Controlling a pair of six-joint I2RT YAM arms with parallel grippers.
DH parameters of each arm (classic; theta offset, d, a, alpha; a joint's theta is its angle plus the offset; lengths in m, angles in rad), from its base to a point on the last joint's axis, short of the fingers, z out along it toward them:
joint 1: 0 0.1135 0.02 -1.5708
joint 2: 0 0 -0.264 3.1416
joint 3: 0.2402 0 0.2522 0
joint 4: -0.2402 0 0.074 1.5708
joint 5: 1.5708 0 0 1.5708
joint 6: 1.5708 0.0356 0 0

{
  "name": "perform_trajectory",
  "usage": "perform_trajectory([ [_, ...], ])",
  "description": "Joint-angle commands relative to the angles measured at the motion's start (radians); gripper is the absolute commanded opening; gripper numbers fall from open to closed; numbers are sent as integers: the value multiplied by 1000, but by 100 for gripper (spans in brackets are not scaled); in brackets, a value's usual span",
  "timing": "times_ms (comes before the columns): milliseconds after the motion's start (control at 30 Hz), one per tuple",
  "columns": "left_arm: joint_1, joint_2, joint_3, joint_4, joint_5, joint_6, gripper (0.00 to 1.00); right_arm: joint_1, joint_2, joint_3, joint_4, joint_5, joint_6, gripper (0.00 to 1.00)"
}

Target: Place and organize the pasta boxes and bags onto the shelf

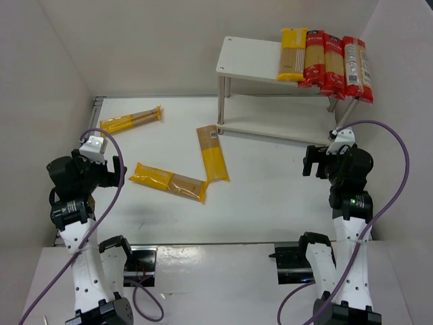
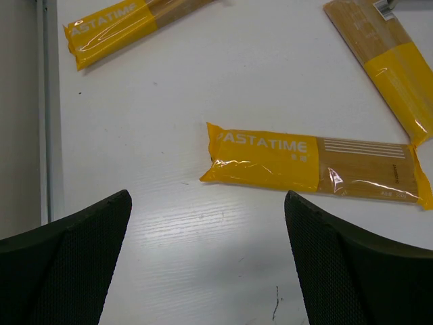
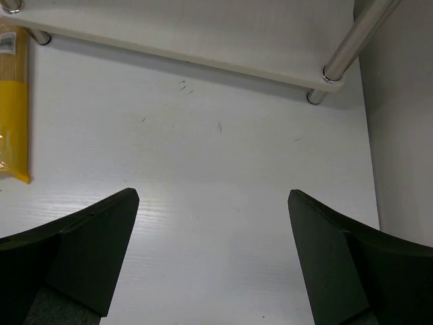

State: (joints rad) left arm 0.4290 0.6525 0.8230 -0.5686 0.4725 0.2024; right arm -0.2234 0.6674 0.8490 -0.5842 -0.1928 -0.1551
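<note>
I see the white two-tier shelf (image 1: 247,57) carrying four packs side by side at the right of its top board: one yellow pack (image 1: 293,54), then three red packs (image 1: 333,64). Three more yellow ones lie flat on the table (image 1: 270,189): a far-left pack (image 1: 130,120), a middle pack (image 1: 168,181), and a third pack (image 1: 212,154) just beside the shelf's left front leg.

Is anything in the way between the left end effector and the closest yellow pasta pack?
No, nothing visible. The left end effector is open, and only bare white table lies between it and the closest yellow pasta pack.
</note>
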Motion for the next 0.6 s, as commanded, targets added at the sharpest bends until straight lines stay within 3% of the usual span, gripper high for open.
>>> perform_trajectory([
  [0,5,-4,21,18,26,-14,99,-7,-27,24,34,-13,-12,100],
  [433,5,-13,21,18,26,-14,99,-7,-16,15,24,-60,-31,100],
  [567,5,-24,21,18,17,-14,99,97,44,54,24,-36,-18,100],
])
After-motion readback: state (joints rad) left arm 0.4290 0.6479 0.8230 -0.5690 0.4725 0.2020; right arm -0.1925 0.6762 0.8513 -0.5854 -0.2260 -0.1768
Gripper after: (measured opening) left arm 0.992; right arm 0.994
